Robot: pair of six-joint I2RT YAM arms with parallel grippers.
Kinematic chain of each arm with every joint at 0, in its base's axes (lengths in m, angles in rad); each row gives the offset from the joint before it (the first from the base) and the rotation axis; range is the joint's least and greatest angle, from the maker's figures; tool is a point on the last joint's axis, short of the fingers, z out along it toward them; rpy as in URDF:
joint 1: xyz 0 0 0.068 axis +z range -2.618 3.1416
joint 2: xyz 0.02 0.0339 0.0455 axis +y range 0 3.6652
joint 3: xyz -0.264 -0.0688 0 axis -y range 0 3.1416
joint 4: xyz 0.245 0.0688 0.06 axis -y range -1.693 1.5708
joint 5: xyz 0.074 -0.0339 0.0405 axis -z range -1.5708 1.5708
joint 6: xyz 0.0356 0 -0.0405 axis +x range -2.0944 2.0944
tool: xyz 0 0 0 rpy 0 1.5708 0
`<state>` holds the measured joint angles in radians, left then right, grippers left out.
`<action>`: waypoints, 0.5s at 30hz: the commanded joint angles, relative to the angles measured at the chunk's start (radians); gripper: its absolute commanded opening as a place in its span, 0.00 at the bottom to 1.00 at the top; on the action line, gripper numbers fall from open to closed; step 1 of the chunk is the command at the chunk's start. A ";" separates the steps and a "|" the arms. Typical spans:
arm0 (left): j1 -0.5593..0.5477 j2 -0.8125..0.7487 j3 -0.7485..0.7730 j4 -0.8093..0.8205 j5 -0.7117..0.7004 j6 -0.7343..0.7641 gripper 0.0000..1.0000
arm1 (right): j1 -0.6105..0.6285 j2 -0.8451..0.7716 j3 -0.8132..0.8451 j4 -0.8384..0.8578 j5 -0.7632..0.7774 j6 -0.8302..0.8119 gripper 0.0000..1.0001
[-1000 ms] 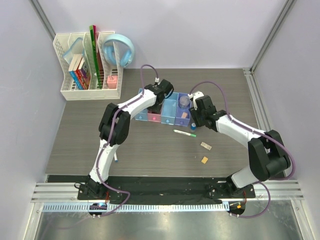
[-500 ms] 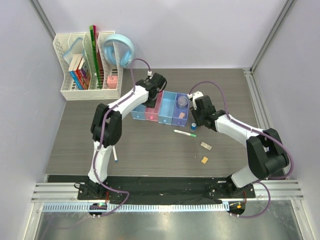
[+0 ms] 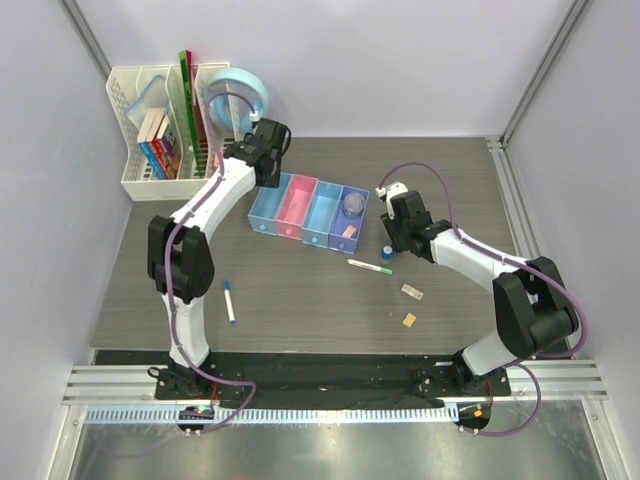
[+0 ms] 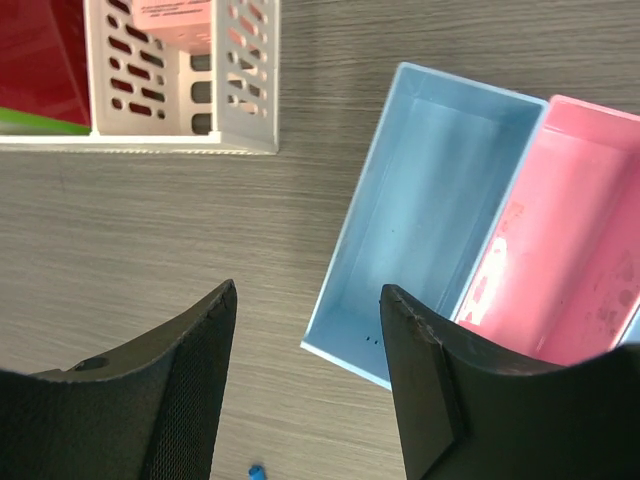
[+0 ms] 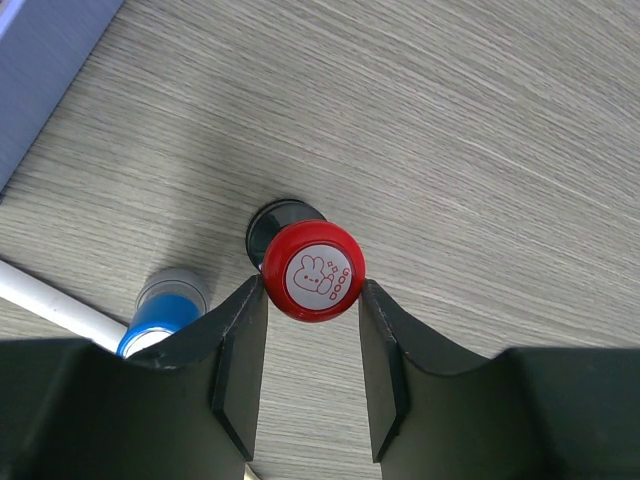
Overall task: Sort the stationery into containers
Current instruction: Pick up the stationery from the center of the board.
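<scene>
The four joined bins (image 3: 268,208), blue, pink, blue, purple, sit at mid-table; the purple one (image 3: 356,200) holds a round item and a tan eraser. My left gripper (image 3: 265,155) is open and empty above the wood beside the left blue bin (image 4: 430,220). My right gripper (image 3: 393,238) is shut on a red-topped rabbit stamp (image 5: 313,271) that stands on the table. A blue-topped stamp (image 3: 386,254) and the green-tipped pen (image 3: 370,266) lie beside it. The blue-capped marker (image 3: 229,300) lies front left. Two small erasers (image 3: 412,292) (image 3: 409,319) lie front right.
The white mesh organizer (image 3: 135,185) with books, green ruler and light-blue headphones (image 3: 245,95) stands at the back left, close to my left gripper; its corner shows in the left wrist view (image 4: 245,120). The purple bin's corner (image 5: 40,60) is left of my right gripper.
The bin row slid left and turned a little with my left gripper. That gripper has risen above the bins and moved slightly back and left. The right arm has barely moved.
</scene>
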<state>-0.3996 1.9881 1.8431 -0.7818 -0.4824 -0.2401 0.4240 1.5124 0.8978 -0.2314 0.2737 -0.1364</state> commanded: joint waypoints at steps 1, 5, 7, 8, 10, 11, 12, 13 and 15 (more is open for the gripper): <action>-0.019 0.001 -0.036 0.073 -0.063 0.045 0.60 | -0.005 -0.057 0.007 0.027 0.022 -0.002 0.37; -0.015 0.031 -0.073 0.108 -0.166 0.090 0.59 | -0.008 -0.099 0.032 0.020 0.012 -0.017 0.37; -0.005 0.044 -0.079 0.121 -0.199 0.097 0.58 | -0.007 -0.125 0.052 0.012 0.012 -0.023 0.37; 0.001 0.044 -0.081 0.122 -0.206 0.097 0.59 | -0.007 -0.133 0.068 0.007 0.010 -0.023 0.37; 0.018 0.040 -0.081 0.124 -0.211 0.093 0.59 | -0.008 -0.150 0.096 -0.003 0.009 -0.028 0.37; 0.022 0.035 -0.085 0.128 -0.219 0.094 0.59 | -0.007 -0.153 0.105 -0.006 0.002 -0.028 0.37; 0.031 0.028 -0.088 0.141 -0.226 0.100 0.59 | -0.008 -0.156 0.115 -0.012 -0.001 -0.028 0.37; 0.034 0.015 -0.091 0.150 -0.234 0.108 0.59 | -0.007 -0.158 0.134 -0.016 -0.004 -0.029 0.37; 0.044 -0.001 -0.123 0.205 -0.274 0.128 0.59 | -0.007 -0.158 0.156 -0.020 -0.017 -0.026 0.37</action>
<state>-0.3779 2.0392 1.7454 -0.6903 -0.6598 -0.1463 0.4213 1.3952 0.9760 -0.2642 0.2707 -0.1551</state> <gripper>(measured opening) 0.587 0.432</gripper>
